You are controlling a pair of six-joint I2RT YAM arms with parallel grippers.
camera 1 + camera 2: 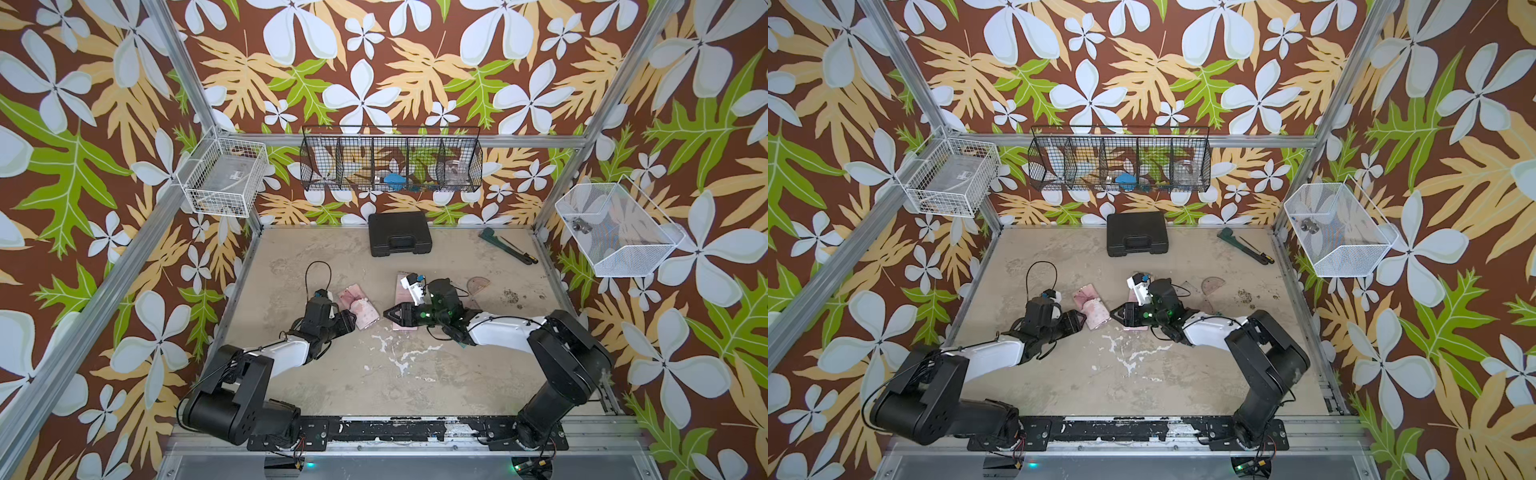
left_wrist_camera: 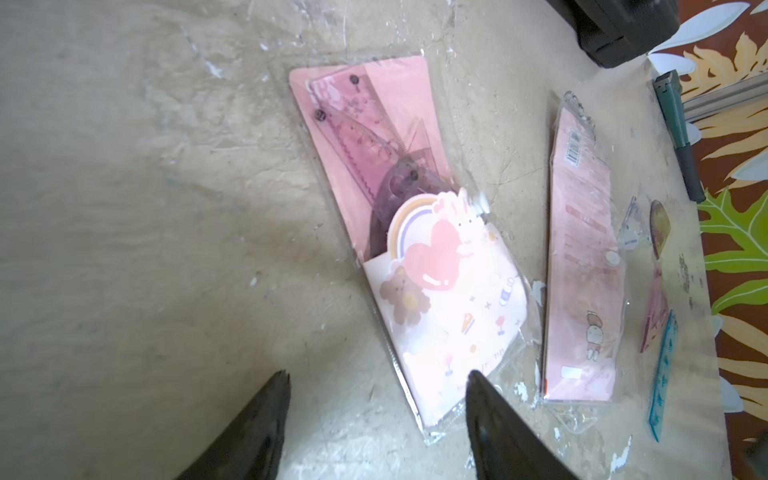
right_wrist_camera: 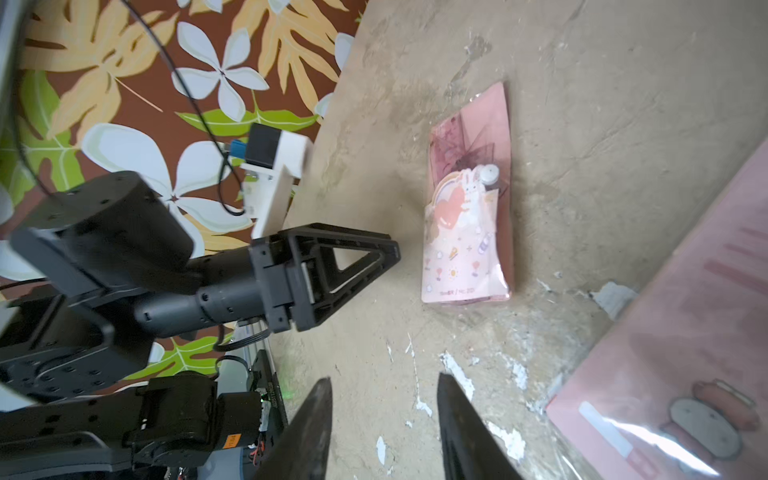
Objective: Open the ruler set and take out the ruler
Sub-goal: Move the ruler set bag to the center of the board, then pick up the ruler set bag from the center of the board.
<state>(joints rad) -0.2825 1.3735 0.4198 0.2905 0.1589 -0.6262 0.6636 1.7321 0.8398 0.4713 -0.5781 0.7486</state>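
Left gripper (image 2: 377, 376), jaws spread and empty, hovers with the pink ruler set (image 2: 419, 257) just ahead, one fingertip (image 2: 484, 401) over its near corner, so closing there could merely skid the slick set across the table (image 2: 124, 208), while the right gripper (image 3: 384, 378) is likewise spread, empty.

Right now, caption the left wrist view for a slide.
Open left fingers hover by the pink ruler set on the table.

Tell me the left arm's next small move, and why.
Probably ease the left pincer forward onto the near end of the ruler set. Its jaws stand open and empty just short of that end, and the rulers are inside the clear sleeve.
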